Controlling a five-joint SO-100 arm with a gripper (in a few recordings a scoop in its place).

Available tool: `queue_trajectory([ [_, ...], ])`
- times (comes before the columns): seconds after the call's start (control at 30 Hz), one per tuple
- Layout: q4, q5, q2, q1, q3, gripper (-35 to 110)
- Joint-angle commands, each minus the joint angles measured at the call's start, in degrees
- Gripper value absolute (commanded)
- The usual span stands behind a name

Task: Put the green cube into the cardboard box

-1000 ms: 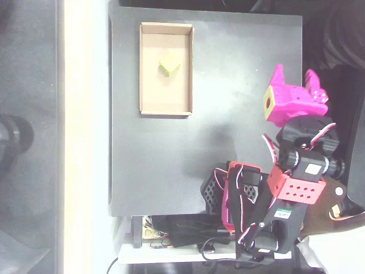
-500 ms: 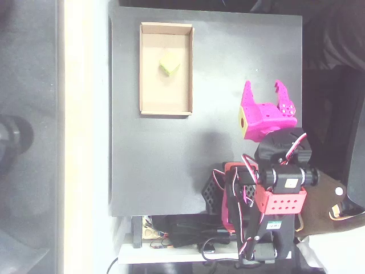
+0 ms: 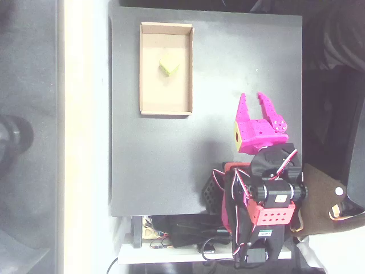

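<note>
Magenta gripper point(image 3: 254, 98) has its fingers spread apart, nothing between them, tips aimed up-frame over the dark table point(image 3: 228, 45). Well off to the upper left, the green cube point(image 3: 168, 65) sits inside the cardboard box point(image 3: 142, 68), turned corner-on I think; the box's long axis runs up-down.

Magenta claw point(image 3: 255, 99) (yellow patch), red-black arm point(image 3: 268, 200)

Overhead cam, straight down (whole table point(image 3: 171, 171))
</note>
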Motion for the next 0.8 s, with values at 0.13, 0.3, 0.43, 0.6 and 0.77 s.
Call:
queue_trajectory([
  [0.13,0.97,0.0,1.41,-0.88,0.97,0],
  [0.3,0.97,0.0,2.72,-0.53,6.86,0],
  [0.43,0.97,0.0,10.37,-0.35,13.36,0],
  [0.6,0.97,0.0,12.92,-0.35,19.95,0],
  [0.77,0.97,0.0,12.92,-0.44,23.82,0],
])
